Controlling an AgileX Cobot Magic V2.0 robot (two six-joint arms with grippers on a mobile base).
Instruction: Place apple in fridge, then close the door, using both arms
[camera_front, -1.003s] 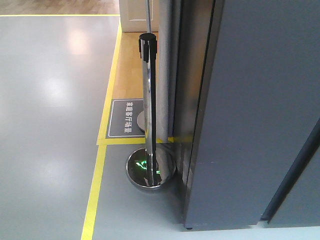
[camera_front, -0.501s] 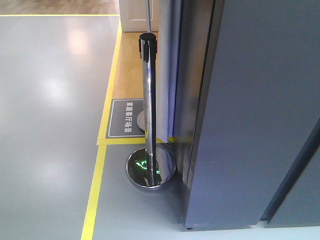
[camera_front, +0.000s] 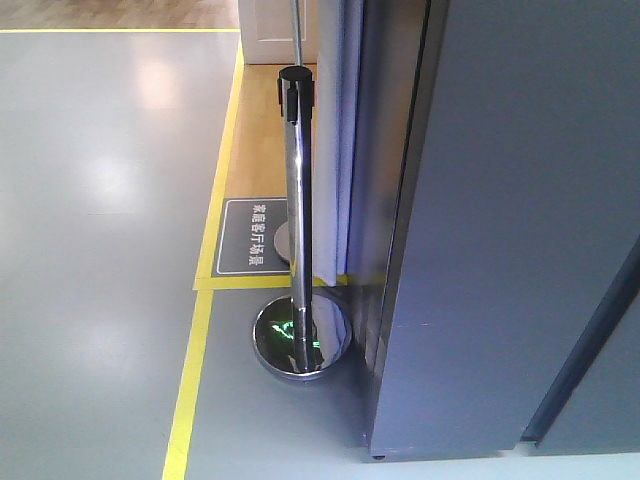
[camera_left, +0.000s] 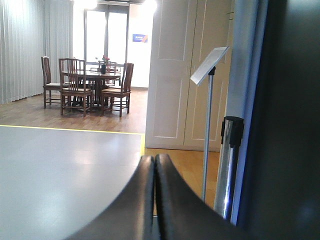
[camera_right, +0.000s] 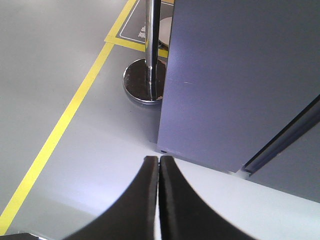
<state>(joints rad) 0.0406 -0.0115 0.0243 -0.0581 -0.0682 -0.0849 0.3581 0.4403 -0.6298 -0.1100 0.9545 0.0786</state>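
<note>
Nothing has visibly changed — both hands, left and right, are pressed together, empty; the door appears closed.

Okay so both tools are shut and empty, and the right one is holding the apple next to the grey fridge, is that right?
Not quite. The right tool holds no apple: the right wrist view shows its fingers pressed together with nothing between them, and no apple appears in any view. The left tool is likewise shut and empty, and the grey fridge is beside the right one.

A grey floor sign inside the yellow floor tape's corner carries white Chinese characters, too small to read; a distant blue wall plaque is likewise illegible.
</note>
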